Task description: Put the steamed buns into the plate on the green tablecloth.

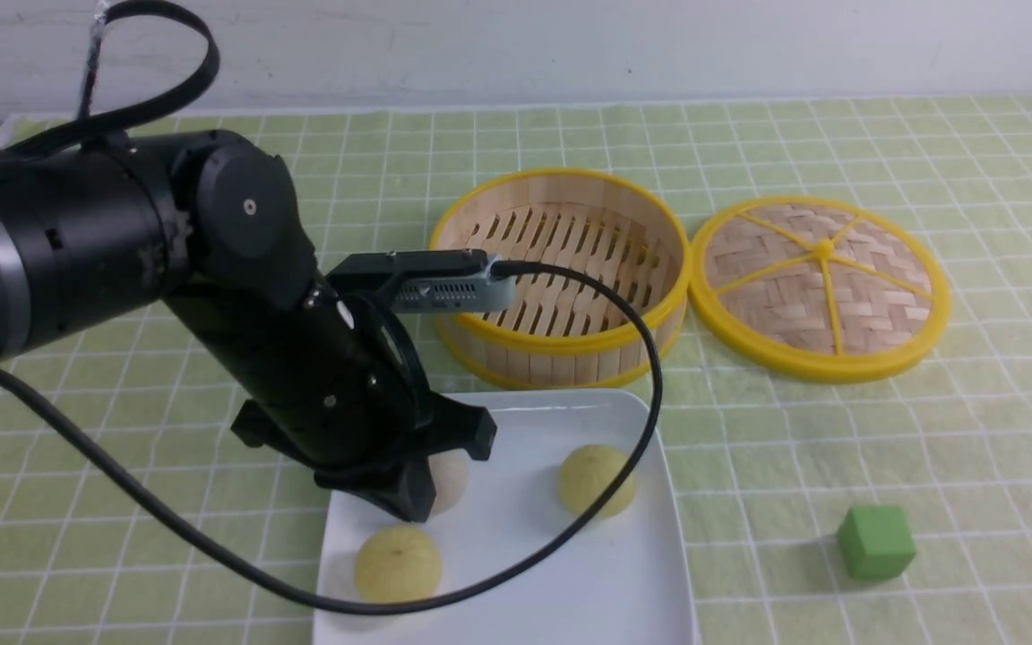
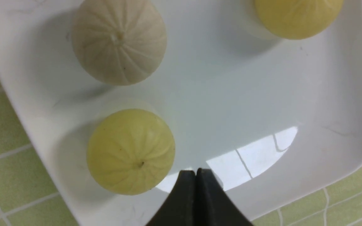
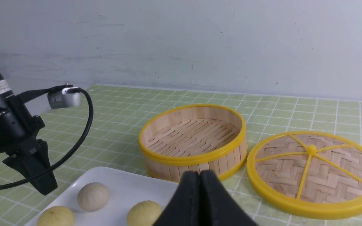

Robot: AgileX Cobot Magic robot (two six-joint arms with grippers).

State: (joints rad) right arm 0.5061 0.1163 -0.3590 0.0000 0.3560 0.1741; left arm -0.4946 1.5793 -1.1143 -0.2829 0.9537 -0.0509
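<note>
No text is legible; the white sticker point(image 3: 2, 86) on the left arm point(image 3: 3, 125) is unreadable.

3 buns point(image 1: 595, 479) on plate point(image 1: 610, 596); steamer point(image 1: 570, 358) behind plate; lid point(image 1: 821, 287) right of steamer.

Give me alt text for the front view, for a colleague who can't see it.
Three buns sit on the white plate, the left hand hanging shut and empty close to the whitish bun. Behind are an empty steamer and its lid; a green cube lies on the cloth to the right.
</note>
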